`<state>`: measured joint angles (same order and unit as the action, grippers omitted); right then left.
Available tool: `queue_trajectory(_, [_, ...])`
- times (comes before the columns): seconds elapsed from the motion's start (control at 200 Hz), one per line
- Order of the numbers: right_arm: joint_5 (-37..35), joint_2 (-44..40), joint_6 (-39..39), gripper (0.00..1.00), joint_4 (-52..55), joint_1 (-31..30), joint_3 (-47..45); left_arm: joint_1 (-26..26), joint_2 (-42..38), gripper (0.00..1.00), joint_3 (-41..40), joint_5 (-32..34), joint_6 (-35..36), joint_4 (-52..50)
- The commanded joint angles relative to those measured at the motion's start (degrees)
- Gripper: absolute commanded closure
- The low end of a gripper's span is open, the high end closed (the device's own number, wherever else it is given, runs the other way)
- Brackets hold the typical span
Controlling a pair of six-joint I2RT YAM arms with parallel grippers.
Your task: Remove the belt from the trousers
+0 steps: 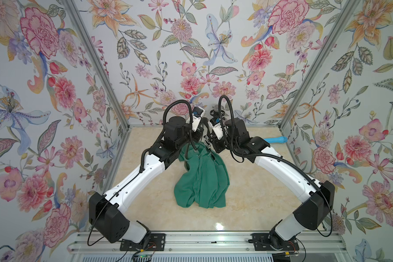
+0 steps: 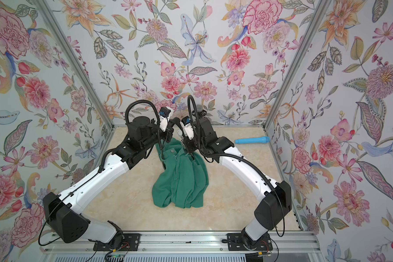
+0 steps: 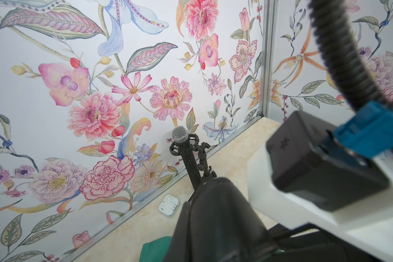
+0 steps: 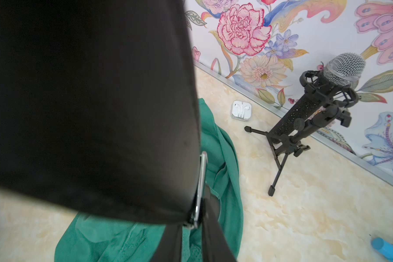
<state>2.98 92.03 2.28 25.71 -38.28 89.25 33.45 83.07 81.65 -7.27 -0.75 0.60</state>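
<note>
The teal-green trousers (image 1: pixel 202 179) (image 2: pixel 182 179) lie crumpled in the middle of the table, with their far end lifted under the two wrists. The black belt (image 2: pixel 175 120) arcs in a short loop between the grippers. My left gripper (image 1: pixel 199 136) is shut on the strap, which fills the lower part of the left wrist view as a wide dark band (image 3: pixel 218 222) above a bit of trousers (image 3: pixel 154 249). My right gripper (image 1: pixel 210 145) is shut on the belt by its silver buckle (image 4: pixel 202 181). The strap (image 4: pixel 89 102) hides most of that view, and my left gripper's fingers are hidden.
A microphone on a small tripod (image 4: pixel 343 68) (image 3: pixel 179 136) stands by the back wall just beyond the grippers. A white earphone case (image 4: pixel 241 110) (image 3: pixel 168 205) lies near it. A blue cylinder (image 1: pixel 275 139) (image 2: pixel 252 140) lies at the back right. Flowered walls enclose three sides.
</note>
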Motion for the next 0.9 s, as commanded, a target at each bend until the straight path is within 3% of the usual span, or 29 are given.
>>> queue_trajectory(0.0, [-0.98, 1.05, -0.12, 0.98, 2.75, 0.71, -3.97, -0.98, -6.53, 1.0, 2.67, -6.54, -5.83, 11.4])
queue_trajectory(0.24, [-0.22, 0.62, -0.82, 1.0, 0.0, 3.38, -7.53, -2.94, -8.8, 1.0, -0.56, -7.18, -8.3, 14.38])
queue_trajectory(0.485, [0.8, -5.15, -2.52, 1.0, -6.35, 4.77, -11.6, -5.46, -8.54, 1.0, -5.34, -4.85, -12.05, 17.27])
queue_trajectory(0.716, [-1.71, -12.15, -2.98, 1.0, -10.96, 6.07, -16.06, -9.96, -7.04, 1.0, -10.27, 1.83, -21.06, 17.24])
queue_trajectory(0.896, [-4.5, -16.7, -3.08, 1.0, -13.14, 7.16, -19.39, -14.59, -0.4, 1.0, -11.96, 5.1, -29.94, 7.52])
